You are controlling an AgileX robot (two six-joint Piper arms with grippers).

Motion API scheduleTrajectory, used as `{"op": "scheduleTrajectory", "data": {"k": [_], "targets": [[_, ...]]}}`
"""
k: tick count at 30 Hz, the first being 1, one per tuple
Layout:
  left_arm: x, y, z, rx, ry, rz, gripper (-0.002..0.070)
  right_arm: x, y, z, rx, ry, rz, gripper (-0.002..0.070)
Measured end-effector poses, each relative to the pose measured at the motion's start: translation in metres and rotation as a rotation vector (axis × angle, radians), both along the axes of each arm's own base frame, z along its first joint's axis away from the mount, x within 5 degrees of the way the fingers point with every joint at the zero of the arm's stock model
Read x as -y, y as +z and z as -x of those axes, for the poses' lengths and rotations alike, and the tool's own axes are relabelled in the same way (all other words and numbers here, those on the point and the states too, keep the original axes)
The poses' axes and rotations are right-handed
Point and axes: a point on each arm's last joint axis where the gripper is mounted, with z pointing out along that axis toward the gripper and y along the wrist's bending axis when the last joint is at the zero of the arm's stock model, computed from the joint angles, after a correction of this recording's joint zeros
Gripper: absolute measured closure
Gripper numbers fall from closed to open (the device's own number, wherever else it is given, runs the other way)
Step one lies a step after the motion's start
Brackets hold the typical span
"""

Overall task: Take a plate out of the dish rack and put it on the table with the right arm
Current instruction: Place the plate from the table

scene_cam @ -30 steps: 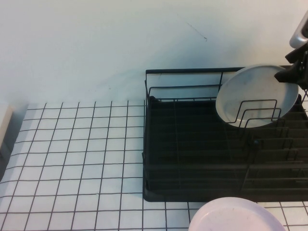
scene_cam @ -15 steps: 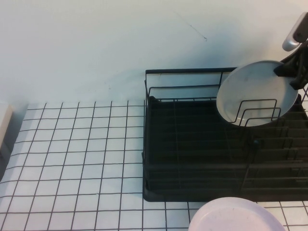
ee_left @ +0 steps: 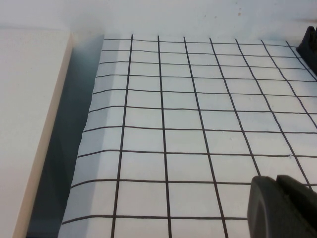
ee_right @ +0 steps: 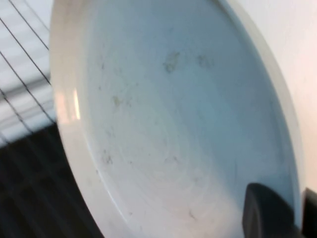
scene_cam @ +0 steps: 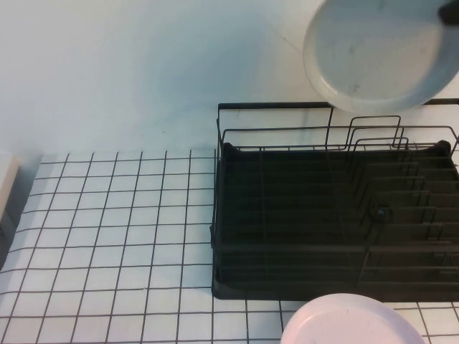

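The light grey plate point(scene_cam: 376, 54) hangs in the air above the back right part of the black wire dish rack point(scene_cam: 287, 215), clear of its dividers. My right gripper point(scene_cam: 450, 13) is shut on the plate's right rim, at the high view's top right corner. In the right wrist view the plate point(ee_right: 163, 119) fills the picture, and the right gripper point(ee_right: 292, 198) has one dark finger point(ee_right: 265, 213) on each side of the rim. My left gripper point(ee_left: 276, 179) is shut and empty, low over the gridded table point(ee_left: 173, 119); it does not show in the high view.
A pale pinkish-white plate point(scene_cam: 351, 321) lies at the front edge before the rack. The gridded table point(scene_cam: 107, 229) stretches to the rack's left. A white block point(scene_cam: 6, 188) stands at the table's left edge, shown as a beige slab point(ee_left: 29, 129) in the left wrist view.
My right gripper has lifted the grey plate up out of the rack's dividers; it now hangs above the rack's back rail. The left arm has not moved.
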Motion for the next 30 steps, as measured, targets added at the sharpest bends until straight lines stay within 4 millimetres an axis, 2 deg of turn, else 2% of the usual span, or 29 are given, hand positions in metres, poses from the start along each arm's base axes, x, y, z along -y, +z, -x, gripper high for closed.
{"op": "scheduleTrajectory", "data": {"k": [2, 5, 7, 9, 12, 20, 26, 28, 30], "targets": [[0.000, 0.000, 0.000, 0.000, 0.000, 0.000, 0.0678, -0.003, 0.033, 0.032, 0.001, -0.003, -0.027, 0.0604], [0.000, 0.000, 0.000, 0.000, 0.000, 0.000, 0.0678, -0.005, 0.061, 0.081, -0.081, -0.022, -0.029, 0.0604], [0.000, 0.000, 0.000, 0.000, 0.000, 0.000, 0.0678, -0.005, 0.070, 0.112, -0.116, -0.052, -0.018, 0.0604], [0.000, 0.000, 0.000, 0.000, 0.000, 0.000, 0.0678, -0.005, 0.068, 0.137, -0.154, -0.097, -0.025, 0.0604], [0.000, 0.000, 0.000, 0.000, 0.000, 0.000, 0.0678, -0.006, 0.046, 0.173, -0.245, -0.137, -0.050, 0.0604], [0.000, 0.000, 0.000, 0.000, 0.000, 0.000, 0.0678, -0.021, -0.047, 0.247, -0.534, -0.131, -0.213, 0.0604], [0.000, 0.000, 0.000, 0.000, 0.000, 0.000, 0.0678, -0.023, -0.112, 0.267, -0.750, -0.137, -0.228, 0.0604], [0.000, 0.000, 0.000, 0.000, 0.000, 0.000, 0.0678, -0.023, -0.126, 0.268, -0.783, -0.147, -0.225, 0.0604], [0.000, 0.000, 0.000, 0.000, 0.000, 0.000, 0.0678, -0.022, -0.131, 0.265, -0.768, -0.163, -0.227, 0.0604]]}}
